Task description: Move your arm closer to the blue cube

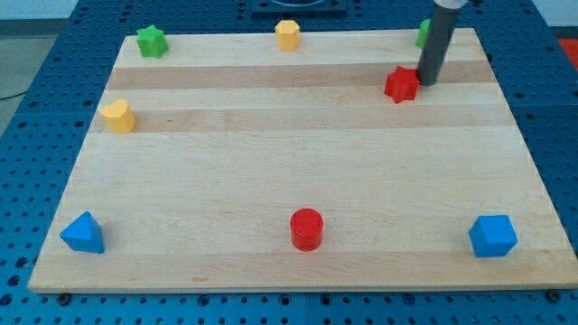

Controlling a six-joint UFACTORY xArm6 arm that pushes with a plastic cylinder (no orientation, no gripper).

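The blue cube [492, 236] sits near the board's bottom right corner. My tip [425, 82] is at the view's upper right, just to the right of the red star block [401, 85] and touching or nearly touching it. The rod rises from there to the top edge and partly hides a green block [423, 34] behind it. The tip is far above the blue cube in the view, a little to its left.
A blue triangular block [83, 233] lies at the bottom left and a red cylinder [306, 228] at the bottom middle. A yellow heart-like block [117, 116] is at the left, a green star [152, 41] at the top left, a yellow block [287, 34] at the top middle.
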